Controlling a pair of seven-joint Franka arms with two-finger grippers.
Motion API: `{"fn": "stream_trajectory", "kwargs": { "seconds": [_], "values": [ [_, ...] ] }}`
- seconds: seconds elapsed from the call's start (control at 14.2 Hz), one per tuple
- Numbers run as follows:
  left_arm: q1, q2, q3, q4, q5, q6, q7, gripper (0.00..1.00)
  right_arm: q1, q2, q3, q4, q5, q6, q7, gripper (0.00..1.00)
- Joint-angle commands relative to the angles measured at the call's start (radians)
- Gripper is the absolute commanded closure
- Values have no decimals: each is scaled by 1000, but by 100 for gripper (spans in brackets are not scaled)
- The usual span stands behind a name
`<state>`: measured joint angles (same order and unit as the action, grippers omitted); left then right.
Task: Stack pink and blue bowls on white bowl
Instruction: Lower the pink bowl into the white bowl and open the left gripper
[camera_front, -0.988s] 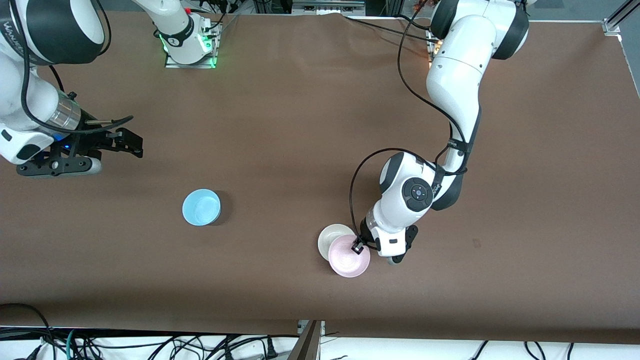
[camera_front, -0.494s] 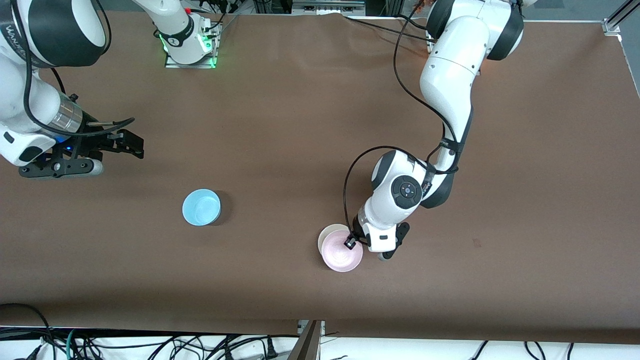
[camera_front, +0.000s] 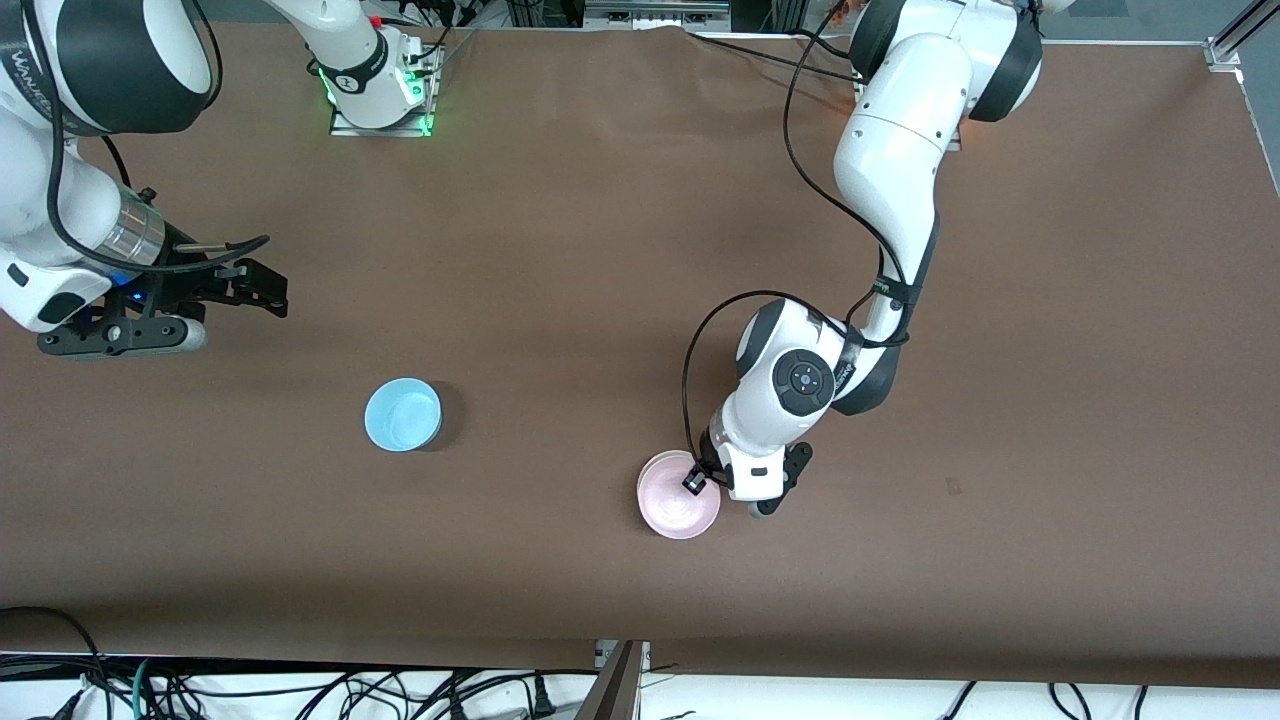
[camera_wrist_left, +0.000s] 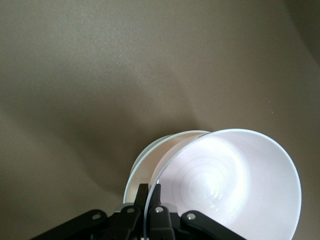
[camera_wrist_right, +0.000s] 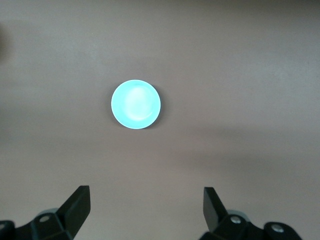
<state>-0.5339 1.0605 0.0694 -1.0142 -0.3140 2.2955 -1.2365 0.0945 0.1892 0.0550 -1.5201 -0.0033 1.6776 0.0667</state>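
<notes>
Front view: the left gripper (camera_front: 694, 482) is clamped on the rim of the pink bowl (camera_front: 679, 508), holding it directly over the white bowl (camera_front: 660, 463), of which only a thin edge shows. In the left wrist view the pink bowl (camera_wrist_left: 232, 182) sits tilted above the white bowl (camera_wrist_left: 150, 160), fingers (camera_wrist_left: 150, 200) pinching its rim. The blue bowl (camera_front: 402, 414) rests on the table (camera_front: 600, 250), well apart from the white bowl toward the right arm's end. The right gripper (camera_front: 262, 288) waits over the table with its fingers spread apart, the blue bowl (camera_wrist_right: 135, 104) below it.
</notes>
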Motion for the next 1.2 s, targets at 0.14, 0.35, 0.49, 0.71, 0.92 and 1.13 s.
{"fn": "stream_trajectory", "kwargs": {
  "seconds": [0.14,0.35,0.49,0.71,0.92,1.13],
  "values": [
    [-6,15,17,20,32,-2,0,100,-4,6,3,18,-3,-6,-8,0],
    [-1,13,17,20,36,-4,2,100,-4,6,3,18,-3,-6,-8,0],
    [2,12,18,22,36,-11,2,97,-4,6,3,18,-3,-6,-8,0],
    [9,10,18,23,38,-24,3,66,-4,6,3,18,-3,-6,-8,0],
    [12,9,21,26,36,-45,26,53,-4,6,3,18,-3,-6,-8,0],
    [23,4,21,34,36,-73,35,51,-4,6,3,18,-3,-6,-8,0]
  ]
}}
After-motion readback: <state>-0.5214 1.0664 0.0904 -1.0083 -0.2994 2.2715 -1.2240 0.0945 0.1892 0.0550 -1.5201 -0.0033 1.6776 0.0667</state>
